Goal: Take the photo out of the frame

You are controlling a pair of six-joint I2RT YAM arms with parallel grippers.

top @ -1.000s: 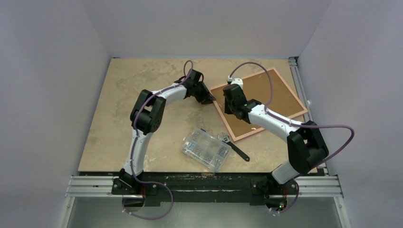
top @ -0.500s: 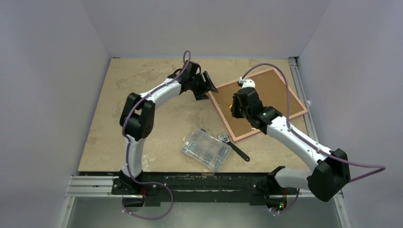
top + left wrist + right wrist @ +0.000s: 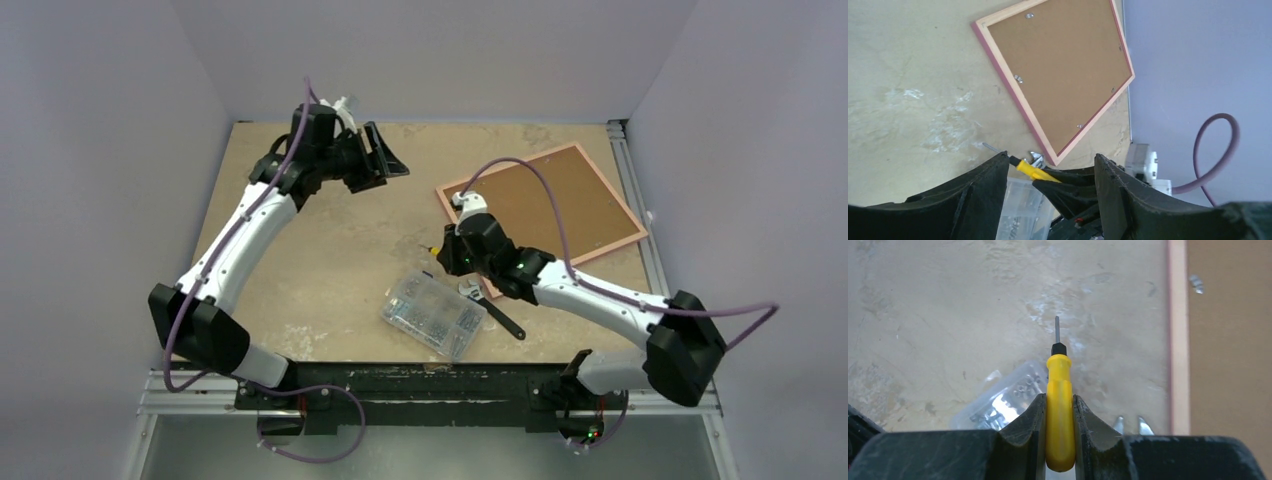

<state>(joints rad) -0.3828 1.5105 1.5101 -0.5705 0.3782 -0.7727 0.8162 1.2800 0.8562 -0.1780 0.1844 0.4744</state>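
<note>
The frame is pink and lies face down at the back right of the table, its brown back up with small metal tabs along the edges. The photo is hidden. My left gripper hangs open and empty above the back middle of the table, well left of the frame; in the left wrist view its fingers stand wide apart. My right gripper is shut on a yellow screwdriver, shaft pointing away, just off the frame's near-left edge.
A clear screw box lies near the front middle of the table. Beside it on the right lies a metal wrench, and both are just below the right gripper. Grey walls enclose the table.
The left arm swung left and back, away from the frame's corner, and its jaws opened. The right arm moved off the frame toward the screw box, still gripping the screwdriver.
</note>
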